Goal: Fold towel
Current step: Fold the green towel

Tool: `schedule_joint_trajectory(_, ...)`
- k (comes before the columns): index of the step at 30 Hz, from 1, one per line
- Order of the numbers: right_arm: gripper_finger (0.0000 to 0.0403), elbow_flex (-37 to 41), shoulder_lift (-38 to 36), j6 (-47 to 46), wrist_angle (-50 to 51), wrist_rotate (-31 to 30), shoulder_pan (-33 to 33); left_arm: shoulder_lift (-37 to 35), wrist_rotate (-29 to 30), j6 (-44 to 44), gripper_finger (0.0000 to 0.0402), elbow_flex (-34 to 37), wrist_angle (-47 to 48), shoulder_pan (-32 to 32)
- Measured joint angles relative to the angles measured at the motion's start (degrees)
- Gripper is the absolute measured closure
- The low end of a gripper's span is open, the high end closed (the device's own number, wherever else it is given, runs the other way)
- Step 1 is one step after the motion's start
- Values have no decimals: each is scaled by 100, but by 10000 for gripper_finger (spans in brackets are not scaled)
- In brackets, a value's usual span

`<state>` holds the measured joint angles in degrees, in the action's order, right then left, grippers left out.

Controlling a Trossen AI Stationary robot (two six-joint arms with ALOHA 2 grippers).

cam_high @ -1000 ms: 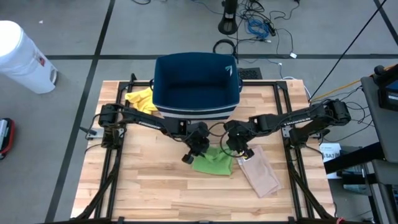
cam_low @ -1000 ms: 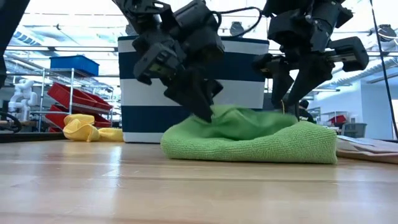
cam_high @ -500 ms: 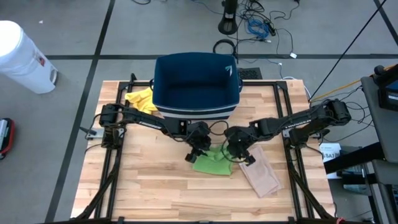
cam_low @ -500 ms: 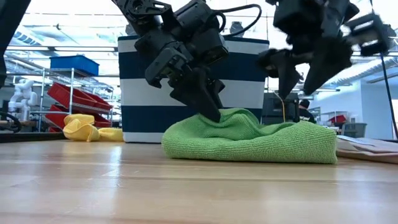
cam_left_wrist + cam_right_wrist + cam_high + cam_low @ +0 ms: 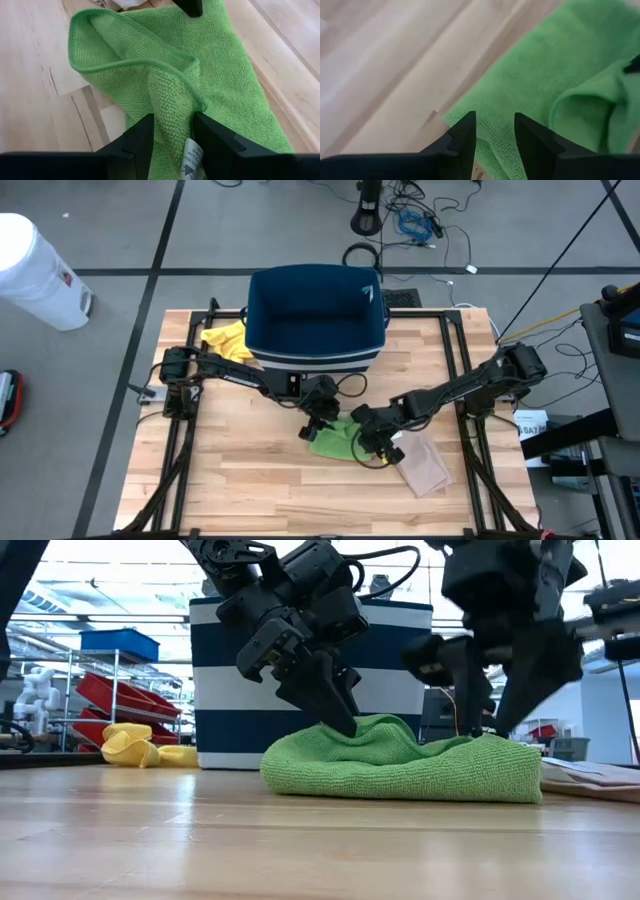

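Observation:
A green towel (image 5: 333, 443) lies bunched in the middle of the wooden table, partly folded over on itself (image 5: 150, 55). My left gripper (image 5: 318, 424) comes down on the towel's far left part, open, with a raised fold between its fingers (image 5: 172, 132). My right gripper (image 5: 372, 446) hangs open over the towel's near right edge (image 5: 470, 112). Green cloth and bare wood show in the gap between its fingers (image 5: 495, 135). My left gripper stands astride a raised fold of the towel (image 5: 172, 107), next to the white tag (image 5: 190, 162). The fold fills the gap and lies against both fingers. The fingers slant down from the table's far left. The towel rests on the table. My right gripper is low over the towel's edge; I cannot tell whether it touches the cloth.
A navy basket with white stripes (image 5: 315, 315) stands at the far middle, with a yellow cloth (image 5: 225, 340) to its left. A beige cloth (image 5: 425, 465) lies right of the towel. The near half of the table (image 5: 250, 500) is bare wood.
My right gripper has swung from the towel's far right side toward the table's near edge and sunk lower, ending over the towel's near right edge. My left gripper has stayed in place and its fingers have parted around the fold.

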<state>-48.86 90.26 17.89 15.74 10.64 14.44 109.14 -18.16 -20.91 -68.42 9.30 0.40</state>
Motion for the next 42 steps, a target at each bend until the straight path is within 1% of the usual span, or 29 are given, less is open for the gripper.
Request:
schedule_joint_trajectory(3,289,0,208,-70,-181,0,0,-2,13,0,257,0,0,0)
schedule_joint_trajectory(6,293,0,457,-115,-132,11,0,-2,46,0,257,-1,0,0)
schedule_joint_trajectory(10,297,-9,755,-294,43,54,-7,-2,342,114,257,-1,3,9)
schedule_joint_trajectory(14,298,-22,835,-472,70,251,-12,-4,534,120,257,-3,0,39)
schedule_joint_trajectory(23,298,-9,800,-529,71,319,-7,-82,557,259,257,-4,-255,98)
schedule_joint_trajectory(25,298,-9,800,-528,71,319,-6,-200,785,243,257,-5,-299,94)
schedule_joint_trajectory(26,298,-9,800,-529,71,319,-7,-268,999,243,257,-5,-295,92)
schedule_joint_trajectory(31,298,-7,800,-529,73,317,-4,-713,2744,251,257,-5,-225,62)
schedule_joint_trajectory(32,298,-7,800,-528,73,315,-4,-796,2936,262,257,-5,-207,39)
schedule_joint_trajectory(33,298,-7,800,-529,75,315,-7,-872,2971,269,257,-5,-123,31)
schedule_joint_trajectory(34,298,-7,800,-539,76,308,-7,-908,2875,300,257,-6,-102,14)
schedule_joint_trajectory(35,298,-7,800,-562,76,307,-7,-964,2627,378,257,-12,-99,-19)
schedule_joint_trajectory(36,298,-6,800,-587,76,309,-7,-995,2310,422,257,-9,16,-53)
schedule_joint_trajectory(38,298,-7,784,-618,99,304,-7,-1010,1449,531,257,-7,56,-160)
schedule_joint_trajectory(39,298,-5,759,-619,121,304,-7,-1010,1159,600,257,-7,86,-223)
schedule_joint_trajectory(40,298,0,731,-631,146,313,-4,-1010,980,669,257,-7,133,-296)
schedule_joint_trajectory(42,298,11,629,-635,239,320,-2,-980,945,717,257,-7,227,-453)
